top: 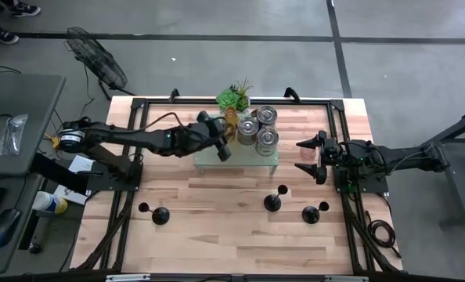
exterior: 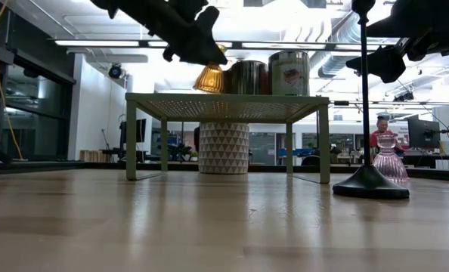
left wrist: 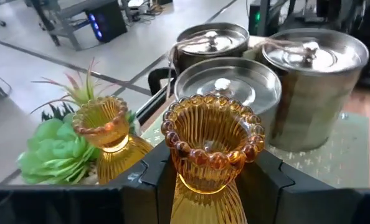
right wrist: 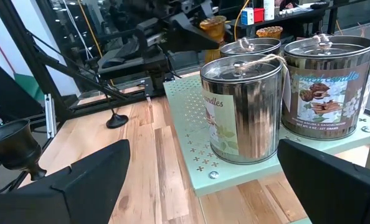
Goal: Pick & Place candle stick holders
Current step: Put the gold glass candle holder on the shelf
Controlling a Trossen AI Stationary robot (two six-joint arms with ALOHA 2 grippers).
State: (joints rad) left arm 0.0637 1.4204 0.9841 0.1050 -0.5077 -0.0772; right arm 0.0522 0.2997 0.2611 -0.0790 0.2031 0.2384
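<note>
My left gripper (top: 221, 144) is over the pale green stand (top: 217, 159) and shut on an amber glass holder (left wrist: 208, 143). A second amber holder (left wrist: 108, 132) stands on the stand beside the green plant (left wrist: 57, 152). Three silvery tins (top: 248, 130) (top: 266, 116) (top: 268, 142) stand on the stand to its right. Three black holders (top: 160, 216) (top: 273, 202) (top: 311, 213) stand on their round bases on the table's near half. My right gripper (top: 314, 159) is open and empty, right of the stand. A pink glass holder (exterior: 389, 162) stands on the table by it. My left gripper pinches the amber holder's narrow body (left wrist: 205, 198), below its beaded rim (left wrist: 211, 127), between its two fingers (left wrist: 152, 180), one on each side. The holder stands upright in the hold. Its foot is hidden by the gripper, so I cannot tell whether it is on the stand or lifted.
The potted plant (top: 234, 97) stands at the stand's far edge. A black frame (top: 338, 102) runs round the table. A grey bench with a keyboard and mouse (top: 5, 227) stands left of the table. A fan (top: 95, 56) is on the floor beyond it.
</note>
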